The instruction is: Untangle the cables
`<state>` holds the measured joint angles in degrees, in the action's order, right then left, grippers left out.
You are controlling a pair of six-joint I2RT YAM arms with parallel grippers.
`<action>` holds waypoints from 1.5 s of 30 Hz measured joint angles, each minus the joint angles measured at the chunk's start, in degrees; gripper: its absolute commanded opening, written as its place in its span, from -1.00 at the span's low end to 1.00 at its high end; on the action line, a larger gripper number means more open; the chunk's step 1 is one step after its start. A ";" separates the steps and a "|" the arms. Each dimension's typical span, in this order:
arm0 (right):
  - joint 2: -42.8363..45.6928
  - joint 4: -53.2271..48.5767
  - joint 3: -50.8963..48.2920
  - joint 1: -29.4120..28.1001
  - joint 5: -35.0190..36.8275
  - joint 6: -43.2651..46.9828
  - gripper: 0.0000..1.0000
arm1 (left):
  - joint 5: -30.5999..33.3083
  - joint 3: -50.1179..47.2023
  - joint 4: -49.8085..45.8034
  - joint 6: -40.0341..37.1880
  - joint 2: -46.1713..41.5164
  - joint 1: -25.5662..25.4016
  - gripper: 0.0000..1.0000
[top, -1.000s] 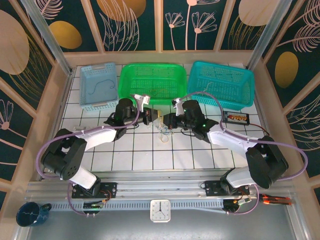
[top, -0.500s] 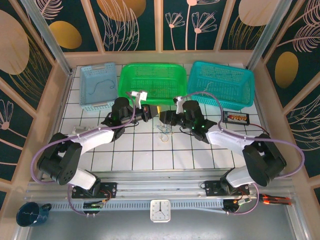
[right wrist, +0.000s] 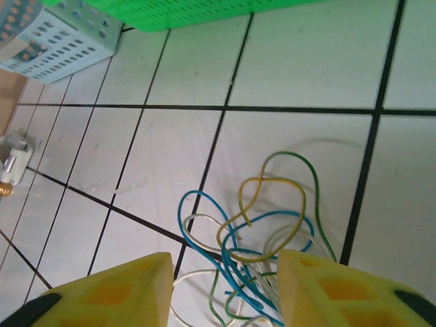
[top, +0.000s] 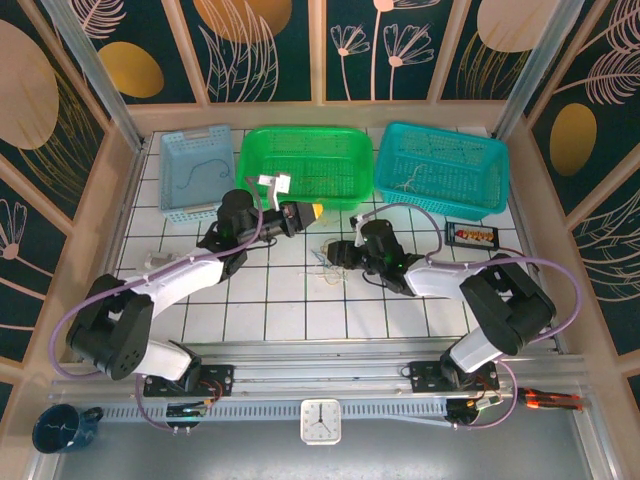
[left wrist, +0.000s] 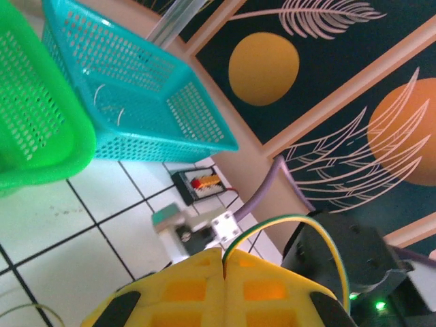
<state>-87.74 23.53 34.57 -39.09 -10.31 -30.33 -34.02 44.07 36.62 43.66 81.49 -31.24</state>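
Right fingers (right wrist: 109,293) spread above cables (right wrist: 259,231) on white-tiled table (right wrist: 306,68).

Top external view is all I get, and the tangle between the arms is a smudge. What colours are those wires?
Observer: Right wrist view: the cables are blue, yellow, green and white loops.
Visitor: Is the right claw squeezing them?
Observer: No. The right gripper is open, with the tangle seen between its yellow fingers.
Visitor: And the left one?
Observer: Left wrist view: the left gripper is shut on one green-and-yellow wire arcing out from its tips.
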 measured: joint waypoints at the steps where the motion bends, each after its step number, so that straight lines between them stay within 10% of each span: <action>1: 0.22 -0.20 -0.22 0.00 0.15 -0.09 0.00 | 0.11 0.11 -0.02 -0.02 -0.37 0.00 -1.00; 19: 19.30 -12.96 5.44 0.44 4.26 1.46 -0.03 | 9.07 0.13 -6.47 -0.50 -0.39 0.00 -1.00; 34: 14.67 -10.40 9.79 0.83 2.25 1.03 -0.07 | 8.98 0.04 -6.23 1.60 1.16 0.00 -1.00; 45: 8.48 -3.87 10.08 1.27 -0.11 -1.31 -0.89 | 8.46 -1.92 -2.97 4.57 1.18 0.00 -1.00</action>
<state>-79.26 19.66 44.64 -37.82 -10.41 -31.64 -25.56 42.15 33.65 48.23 82.67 -31.24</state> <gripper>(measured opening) 0.150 0.043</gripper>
